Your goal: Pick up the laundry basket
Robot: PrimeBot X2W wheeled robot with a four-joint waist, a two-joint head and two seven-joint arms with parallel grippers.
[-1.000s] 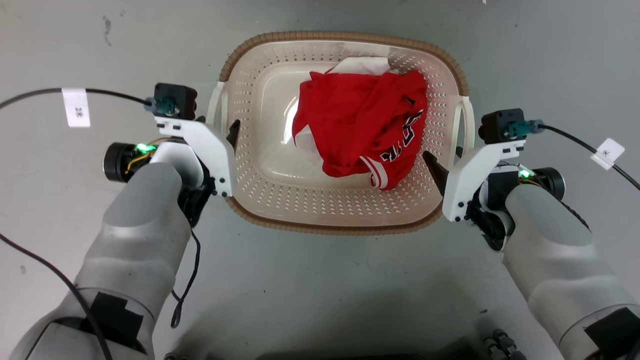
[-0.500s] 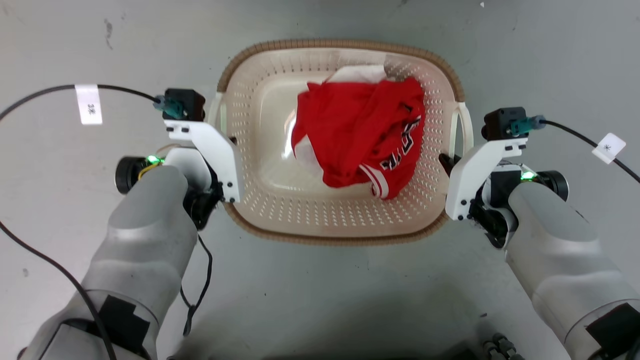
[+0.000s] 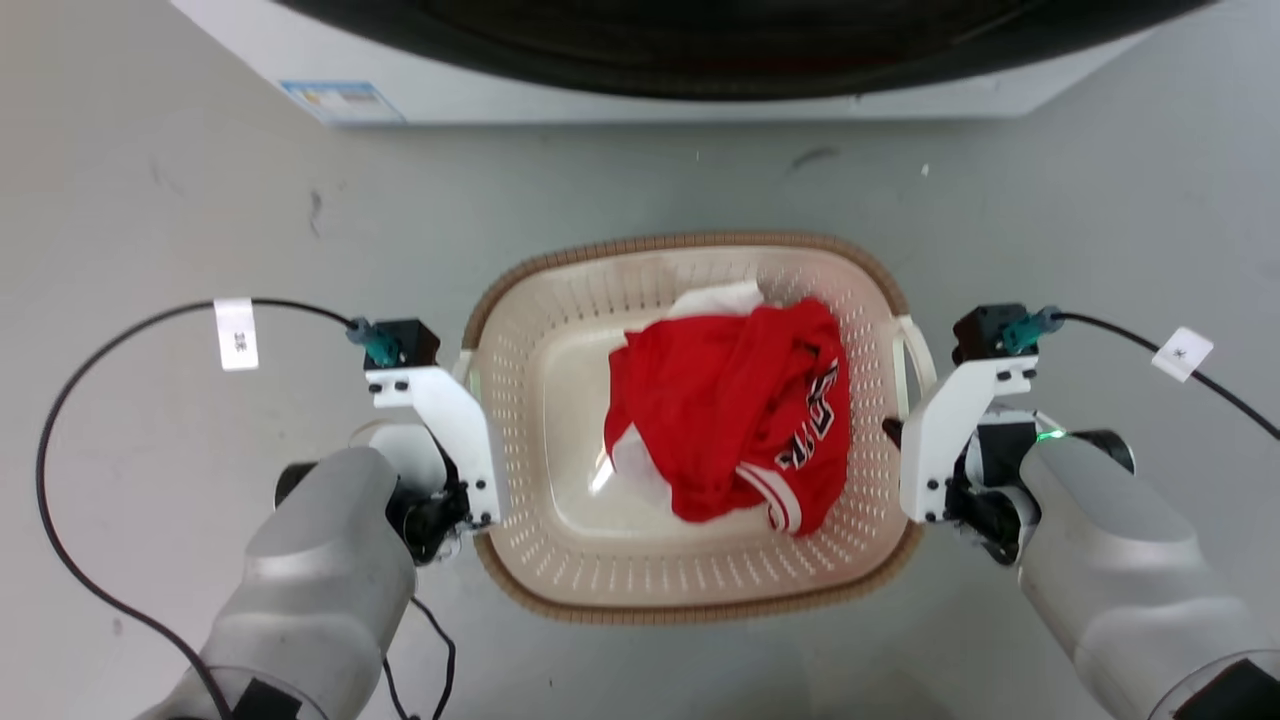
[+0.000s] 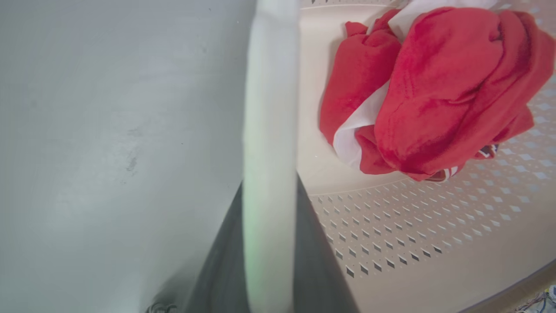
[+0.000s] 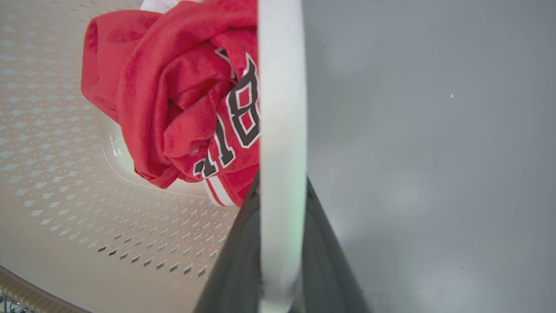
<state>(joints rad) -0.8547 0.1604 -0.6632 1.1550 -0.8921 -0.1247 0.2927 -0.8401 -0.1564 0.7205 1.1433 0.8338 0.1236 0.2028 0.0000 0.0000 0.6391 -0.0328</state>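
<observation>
Nearest, the pale left forearm (image 3: 320, 570) and right forearm (image 3: 1110, 540) reached up from the lower corners of the head view. The left gripper (image 4: 270, 187) was clamped on the white left handle (image 4: 269, 100) of the laundry basket (image 3: 700, 243), with a dark finger pressed to each side of the bar. The right gripper (image 5: 282, 182) was clenched on the right handle (image 5: 280, 95) in the same way.

Between the two arms, the cream perforated basket with its brown rim was centred over the grey floor (image 3: 150, 200). Whether its base touched that floor could not be told. A crumpled red garment (image 3: 730, 410), with white trim and dark lettering, lay inside it toward the right half. A black cable (image 3: 60, 420) with a white tag looped out from the left wrist, and another cable (image 3: 1120, 330) ran off from the right.

Farther off, well apart from the basket, a white appliance (image 3: 450, 85) with a dark curved opening crossed the top edge. It had a blue-edged label (image 3: 342, 101) at its lower left.
</observation>
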